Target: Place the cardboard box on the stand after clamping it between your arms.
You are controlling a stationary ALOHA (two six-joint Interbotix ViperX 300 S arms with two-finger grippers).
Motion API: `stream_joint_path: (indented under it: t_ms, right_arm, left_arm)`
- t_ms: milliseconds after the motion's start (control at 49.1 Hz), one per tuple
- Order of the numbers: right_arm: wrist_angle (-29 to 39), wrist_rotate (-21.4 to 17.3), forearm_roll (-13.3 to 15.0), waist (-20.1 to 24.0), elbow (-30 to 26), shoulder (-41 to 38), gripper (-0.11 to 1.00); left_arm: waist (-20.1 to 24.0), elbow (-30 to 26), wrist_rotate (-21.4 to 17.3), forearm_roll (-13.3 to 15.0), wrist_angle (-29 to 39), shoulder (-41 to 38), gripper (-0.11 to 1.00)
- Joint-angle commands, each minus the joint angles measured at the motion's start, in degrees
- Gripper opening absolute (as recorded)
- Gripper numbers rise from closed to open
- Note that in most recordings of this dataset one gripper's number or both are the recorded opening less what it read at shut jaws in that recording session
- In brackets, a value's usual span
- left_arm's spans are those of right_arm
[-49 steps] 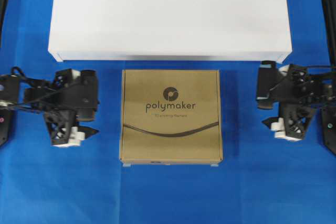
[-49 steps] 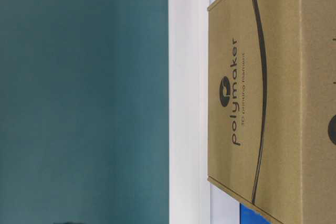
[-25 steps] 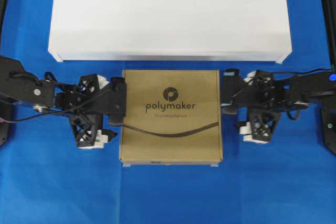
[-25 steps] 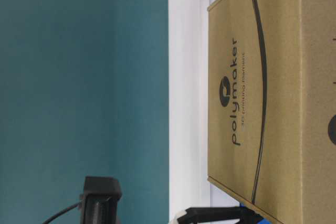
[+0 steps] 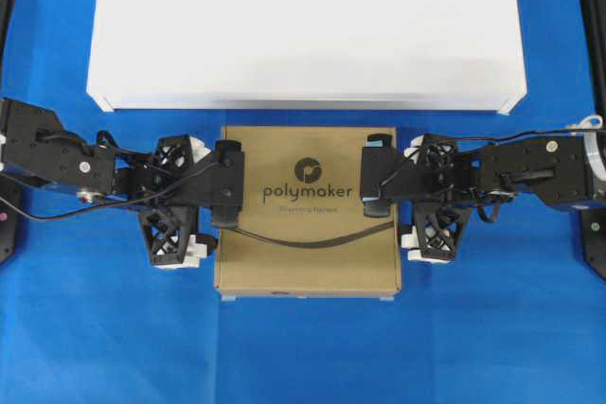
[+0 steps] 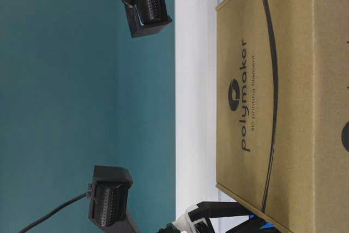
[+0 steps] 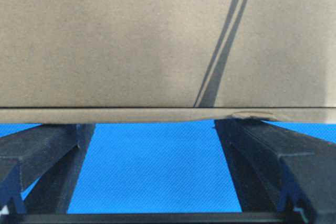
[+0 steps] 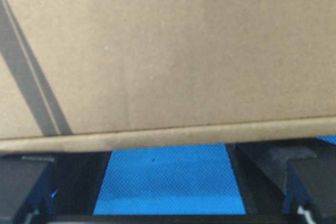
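Both arms have closed in from the sides: left gripper (image 5: 194, 203) and right gripper (image 5: 409, 198), jaws spread wide, now press the cardboard box (image 5: 308, 243) edges; box unlifted on the blue tabletop (image 5: 303, 357) just near of the stand (image 5: 303, 26), lift and placement remain.

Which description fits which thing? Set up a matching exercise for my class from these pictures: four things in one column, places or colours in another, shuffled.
Things:
1. box
2. stand
3. left gripper
4. cloth

Descriptions:
A. white, beyond the box
B. blue, under everything
C. brown, between the two grippers
D. black, fingers spread at the box's left edge in the overhead view

Pairs: 1-C, 2-A, 3-D, 4-B
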State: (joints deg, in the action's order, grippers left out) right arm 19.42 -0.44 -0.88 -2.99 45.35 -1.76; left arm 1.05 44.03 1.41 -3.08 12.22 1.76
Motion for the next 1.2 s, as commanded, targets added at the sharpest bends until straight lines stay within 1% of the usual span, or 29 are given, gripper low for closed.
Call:
stream_joint_path:
  t_ms: [0, 285, 448, 549, 590, 651, 916, 1058, 1180]
  right_arm:
    - [-0.70, -0.18, -0.26, 0.18, -2.72, 0.26, 0.99]
    - [-0.79, -0.35, -0.26, 0.00, -2.99, 0.18, 0.99]
    - [0.18, -0.26, -0.26, -0.18, -4.04, 1.23, 0.99]
    - [0.97, -0.35, -0.26, 0.09, -5.45, 2.90, 0.99]
    - [1.67, -0.44, -0.26, 0.18, -6.15, 3.78, 0.99]
    - [3.43, -0.35, -0.26, 0.18, -7.38, 5.10, 0.99]
    - [18.37, -0.26, -0.26, 0.79, -14.33, 10.72, 0.99]
    - [25.40, -0.26, -0.26, 0.97, -18.81, 13.10, 0.99]
    - [29.53, -0.26, -0.26, 1.14, -21.88, 14.06, 0.99]
  left_arm:
    - [-0.26, -1.93, 0.18, -0.09, -0.70, -0.53, 0.88]
    - [-0.26, -3.34, 0.09, 0.00, -0.62, -1.05, 0.88]
    - [-0.26, -4.75, 0.09, -0.09, 0.18, -0.35, 0.88]
    - [-0.35, -6.68, 0.18, -0.09, 2.46, 1.41, 0.88]
    - [-0.44, -8.17, 0.18, -0.09, 4.57, 2.46, 0.88]
    - [-0.44, -9.93, 0.09, -0.09, 7.38, 3.78, 0.88]
    - [-0.44, -18.37, 0.18, -0.09, 20.39, 9.32, 0.88]
    - [-0.53, -23.12, 0.18, -0.09, 26.10, 11.69, 0.88]
    - [-0.62, -26.02, 0.18, -0.09, 29.53, 12.48, 0.88]
